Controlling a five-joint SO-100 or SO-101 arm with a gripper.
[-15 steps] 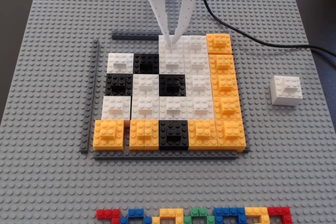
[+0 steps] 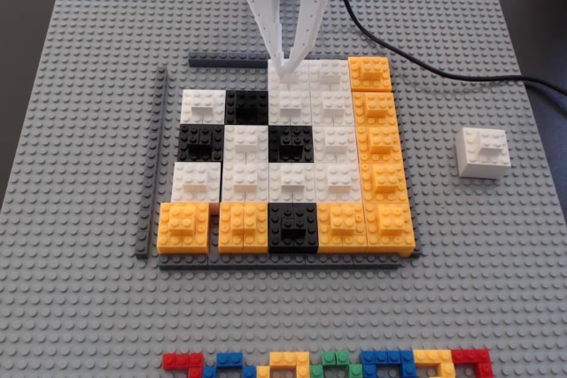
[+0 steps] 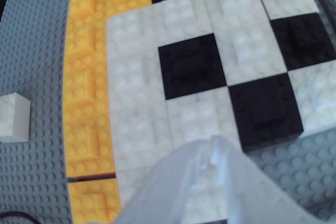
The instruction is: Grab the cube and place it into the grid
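Grey studded baseplate (image 2: 80,130) covers the tabletop. White end effector (image 2: 288,66), fingertips clenched together and empty, touches the square mosaic grid's (image 2: 285,165) far edge. White studded cube (image 2: 483,152) sits right of that grid, well apart.

Gripper (image 3: 212,148) over the grid (image 3: 199,66); cube (image 3: 13,116) far right.

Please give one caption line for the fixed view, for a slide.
Gripper closed at the grid's far edge; the white cube waits apart on the grey baseplate.

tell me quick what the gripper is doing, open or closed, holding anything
gripper: closed, fingertips together over the top row of the grid, holding nothing; the cube sits apart on the baseplate.
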